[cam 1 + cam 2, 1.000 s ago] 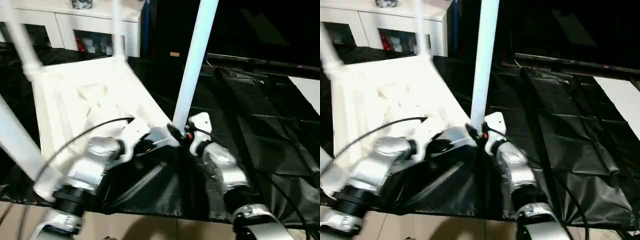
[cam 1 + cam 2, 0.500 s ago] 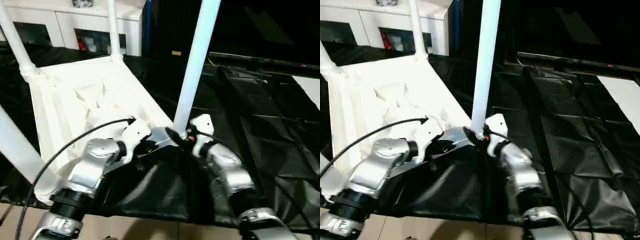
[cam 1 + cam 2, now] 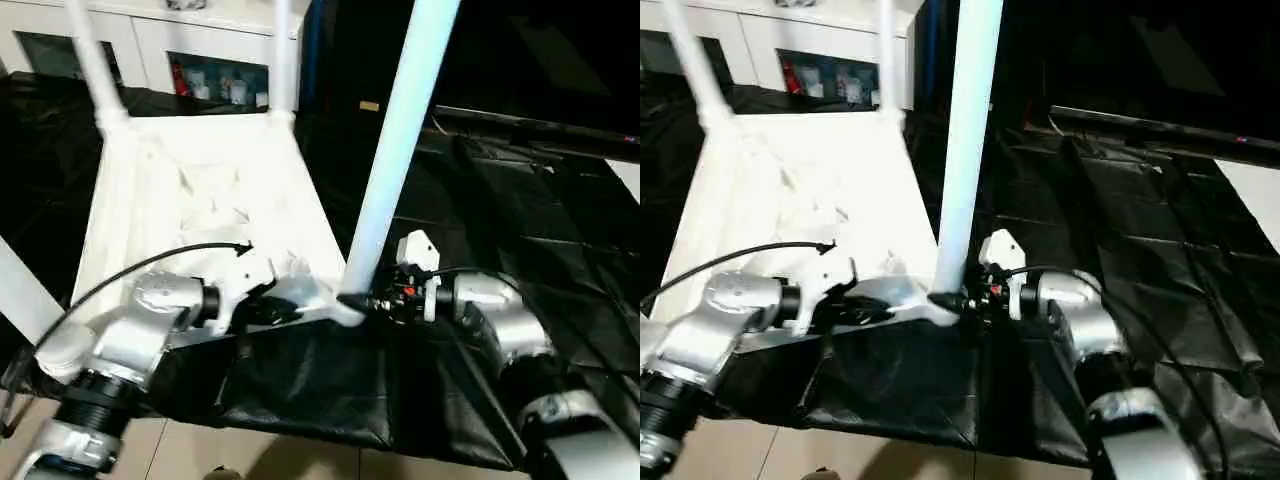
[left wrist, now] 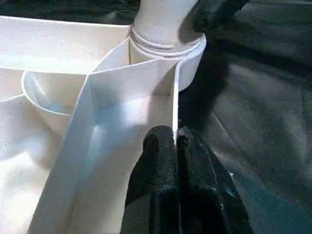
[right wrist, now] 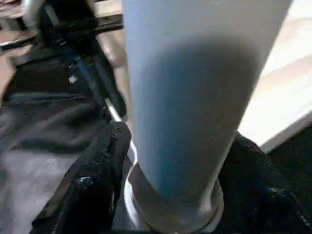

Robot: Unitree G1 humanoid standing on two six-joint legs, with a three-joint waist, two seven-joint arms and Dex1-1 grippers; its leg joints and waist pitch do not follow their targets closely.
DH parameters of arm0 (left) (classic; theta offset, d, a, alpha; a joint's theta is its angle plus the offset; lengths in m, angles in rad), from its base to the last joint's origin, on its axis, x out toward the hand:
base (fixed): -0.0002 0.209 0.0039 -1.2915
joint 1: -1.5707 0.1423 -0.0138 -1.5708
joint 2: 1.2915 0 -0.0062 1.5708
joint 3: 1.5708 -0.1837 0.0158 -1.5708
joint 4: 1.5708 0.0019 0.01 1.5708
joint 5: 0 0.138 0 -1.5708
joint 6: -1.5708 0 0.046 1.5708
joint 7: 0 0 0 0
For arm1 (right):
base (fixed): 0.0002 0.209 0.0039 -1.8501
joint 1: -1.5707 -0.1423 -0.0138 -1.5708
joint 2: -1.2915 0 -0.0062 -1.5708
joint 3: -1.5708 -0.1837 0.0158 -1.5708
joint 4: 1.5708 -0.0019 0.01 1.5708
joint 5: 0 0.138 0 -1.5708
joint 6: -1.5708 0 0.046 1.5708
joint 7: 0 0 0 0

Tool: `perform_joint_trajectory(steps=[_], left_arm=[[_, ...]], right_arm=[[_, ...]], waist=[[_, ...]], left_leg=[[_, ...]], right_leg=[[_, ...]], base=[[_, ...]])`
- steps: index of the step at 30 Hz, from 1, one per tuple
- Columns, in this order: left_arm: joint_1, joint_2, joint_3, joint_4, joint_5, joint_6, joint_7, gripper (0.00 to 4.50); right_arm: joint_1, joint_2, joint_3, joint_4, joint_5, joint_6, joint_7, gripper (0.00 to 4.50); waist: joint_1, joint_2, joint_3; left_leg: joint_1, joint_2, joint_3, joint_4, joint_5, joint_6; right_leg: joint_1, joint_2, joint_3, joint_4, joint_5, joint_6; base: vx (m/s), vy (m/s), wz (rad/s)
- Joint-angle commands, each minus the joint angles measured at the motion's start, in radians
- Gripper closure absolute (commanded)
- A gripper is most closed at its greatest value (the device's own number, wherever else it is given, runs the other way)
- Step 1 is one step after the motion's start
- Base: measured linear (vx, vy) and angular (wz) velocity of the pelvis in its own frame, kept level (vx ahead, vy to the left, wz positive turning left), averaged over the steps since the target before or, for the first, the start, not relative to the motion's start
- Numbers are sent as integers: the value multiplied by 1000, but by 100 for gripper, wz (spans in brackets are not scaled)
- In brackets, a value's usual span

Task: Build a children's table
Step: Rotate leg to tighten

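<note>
No legible text, labels, brands or numbers — none readable anywhere.

Tabletop [image 3: 810,190]: white, underside up, ribbed; frame left and centre, lying on black sheet [image 3: 1160,270].
Near leg [image 3: 965,140]: upright in corner socket, rising out of frame top, centre.
Two far legs [image 3: 695,70]: upper left, upright.
Right end effector [image 3: 962,303]: fingers either side of near leg's base.
Left end effector [image 3: 902,310]: at tabletop's near edge, lower centre-left.
Cabinet [image 3: 830,55]: white, glass doors, top left.

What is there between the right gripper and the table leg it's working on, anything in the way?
Nothing visible. The right gripper already has a finger on each side of the near table leg, just above its corner socket in the upturned tabletop.
</note>
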Motion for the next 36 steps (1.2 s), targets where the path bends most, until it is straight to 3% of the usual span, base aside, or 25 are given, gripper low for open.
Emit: perform_joint_trajectory(steps=[1, 6, 11, 16, 19, 21, 22, 23, 24, 27, 33, 36], left_arm=[[-44, -4, -16, 9, -35, -40, -43, 450], [-64, 6, -14, 46, -36, -59, -57, 450], [-69, 3, -12, 60, -36, -67, -44, 450], [-77, -37, 7, 89, -2, -64, 77, 450], [-79, -87, 25, 84, 21, -39, 195, 450], [-77, -125, 23, 66, 43, -7, 271, 450], [-79, -161, 22, 55, 61, 24, 331, 450], [-79, -161, 22, 55, 61, 24, 331, 450], [-83, -186, 22, 53, 74, 40, 375, 450], [-93, -234, 16, 57, 97, 55, 444, 450], [-99, -276, -20, 75, 120, 34, 474, 450], [-90, -253, -13, 64, 115, 11, 456, 450]], right_arm=[[-26, -5, 27, 12, 6, 3, 70, 218], [-37, -10, 42, 25, -4, -4, 102, 252], [-36, -8, 46, 28, -1, -5, 104, 257], [18, 15, 38, -9, 14, 3, 60, 257], [66, 51, 26, -21, -5, 2, -69, 257], [101, 100, 13, -22, -28, 1, -216, 259], [117, 152, -2, -17, -43, 26, -346, 259], [117, 152, -2, -17, -43, 26, -346, 259], [123, 186, -12, -12, -50, 40, -422, 259], [112, 258, -37, 20, -65, 67, -589, 259], [85, 364, -22, 21, -88, 39, -720, 259], [90, 347, -43, -3, -74, 44, -736, 189]], waist=[[-1, 7, -55], [3, 6, -56], [4, 8, -56], [9, 6, -54], [13, 7, -49], [10, 11, -47], [5, 8, -44], [-1, 13, -42], [-7, 10, -44], [-19, 14, -43], [-32, 11, -44], [-31, 11, -42]], left_leg=[[3, -8, 18, -59, -210, 49], [3, -7, 17, -58, -203, 37], [3, -7, 17, -58, -206, 34], [8, -6, 18, -58, -229, 32], [12, -6, 18, -62, -260, 18], [6, -7, 13, -68, -279, 4], [5, -8, 10, -71, -305, -6], [12, -9, 9, -72, -344, -17], [11, -11, 4, -71, -360, -19], [8, -13, 0, -73, -375, -17], [4, -16, -5, -74, -404, -10], [6, -16, -4, -75, -412, -1]], right_leg=[[54, -33, 35, -63, -169, -213], [56, -34, 35, -57, -151, -218], [57, -35, 35, -58, -154, -219], [52, -35, 37, -64, -187, -209], [48, -38, 38, -74, -261, -183], [51, -40, 37, -79, -317, -161], [49, -40, 34, -86, -381, -136], [42, -42, 34, -95, -445, -120], [45, -43, 31, -99, -493, -101], [40, -42, 28, -109, -537, -73], [36, -42, 23, -115, -561, -48], [33, -41, 25, -115, -547, -51]], base=[[0, 0, 0], [0, 0, 0], [0, 0, 0], [0, 0, 0], [0, 0, 0], [0, 0, 0], [0, 0, 0], [0, 0, 0], [0, 0, 0], [0, 0, 0], [0, 0, 0], [0, 0, 0]])
